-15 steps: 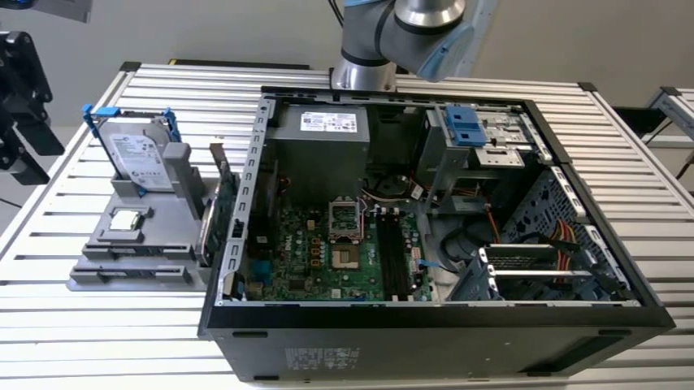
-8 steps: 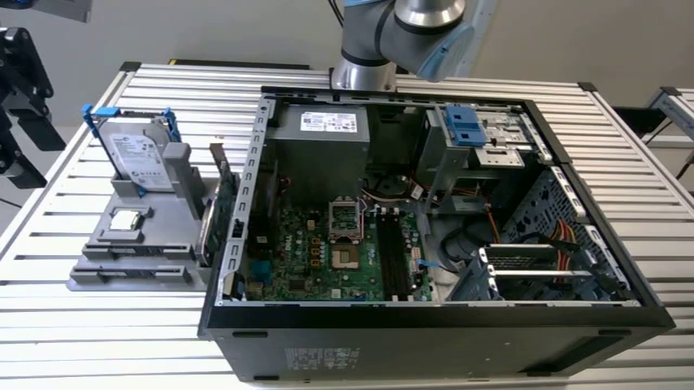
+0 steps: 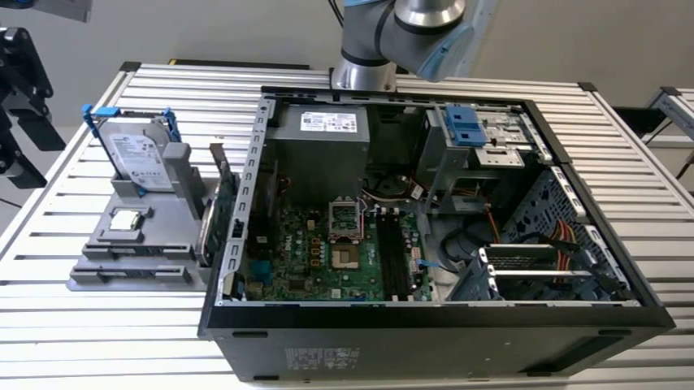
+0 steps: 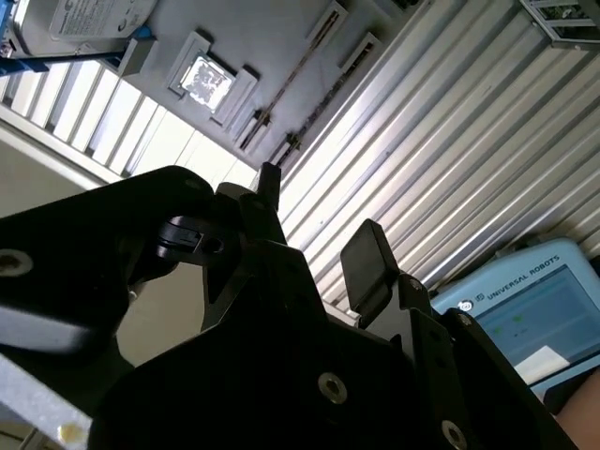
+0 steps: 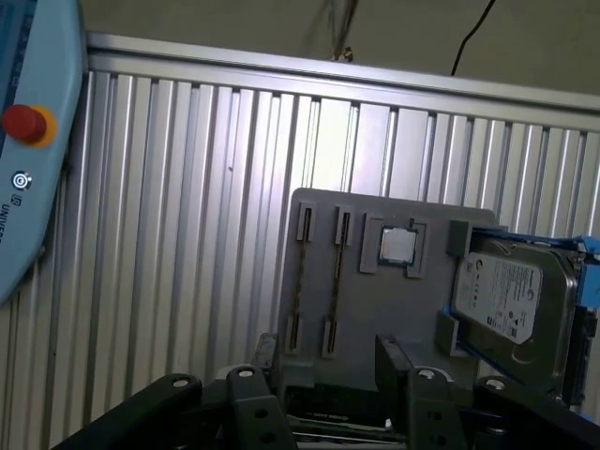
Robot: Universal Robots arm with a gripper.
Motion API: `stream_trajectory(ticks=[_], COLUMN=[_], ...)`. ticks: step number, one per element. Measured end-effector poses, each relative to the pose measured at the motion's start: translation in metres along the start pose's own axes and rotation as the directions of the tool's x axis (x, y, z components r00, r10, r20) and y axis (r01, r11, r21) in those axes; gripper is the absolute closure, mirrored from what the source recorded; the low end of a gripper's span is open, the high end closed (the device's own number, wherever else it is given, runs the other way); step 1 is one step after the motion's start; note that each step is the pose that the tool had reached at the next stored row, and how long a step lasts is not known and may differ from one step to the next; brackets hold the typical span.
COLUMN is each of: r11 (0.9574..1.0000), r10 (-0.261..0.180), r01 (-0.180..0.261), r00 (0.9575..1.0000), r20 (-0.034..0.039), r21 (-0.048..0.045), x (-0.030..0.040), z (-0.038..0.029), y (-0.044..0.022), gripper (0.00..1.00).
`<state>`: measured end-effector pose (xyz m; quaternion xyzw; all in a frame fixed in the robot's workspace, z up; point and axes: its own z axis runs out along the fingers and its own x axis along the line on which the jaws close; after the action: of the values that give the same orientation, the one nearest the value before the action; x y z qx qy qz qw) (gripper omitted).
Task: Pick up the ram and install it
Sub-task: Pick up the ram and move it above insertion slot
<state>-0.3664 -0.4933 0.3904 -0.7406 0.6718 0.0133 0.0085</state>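
The gripper (image 4: 317, 211) is being held well above the slatted table (image 5: 187, 234), and in both wrist views its fingers (image 4: 370, 258) are being held apart with nothing between them. The ram (image 5: 299, 277) is being taken, as a judgement, for the thin strip standing edge-on in a slot of the grey holder (image 5: 375, 309), well apart from the gripper. A second strip like it is standing just beside it, and which of the two is meant cannot be told. Trouble is being invited by that thinness. If an approach is being made off line or twisted, a finger could be landing on the strip's edge or on its neighbour, and the stick could be bent or tipped. The chip (image 5: 397, 246) and the hard drive (image 5: 511, 295) are sitting near on the same holder and could be clipped. In the exterior view the green card (image 3: 224, 213) is standing between holder and computer case (image 3: 434, 313), so a low carry could be snagged there. A tilted grip could be jamming the ram in the board's slots (image 3: 392, 260).
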Motion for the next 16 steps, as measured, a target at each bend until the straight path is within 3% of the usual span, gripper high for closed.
stream_trajectory(ticks=[16], r11=[1.0000], r10=[0.009], r01=[-0.009], r00=[1.0000], r20=[0.0000], r21=[0.0002], x=[0.0001], z=[0.0031], y=[-0.0001], gripper=[0.00])
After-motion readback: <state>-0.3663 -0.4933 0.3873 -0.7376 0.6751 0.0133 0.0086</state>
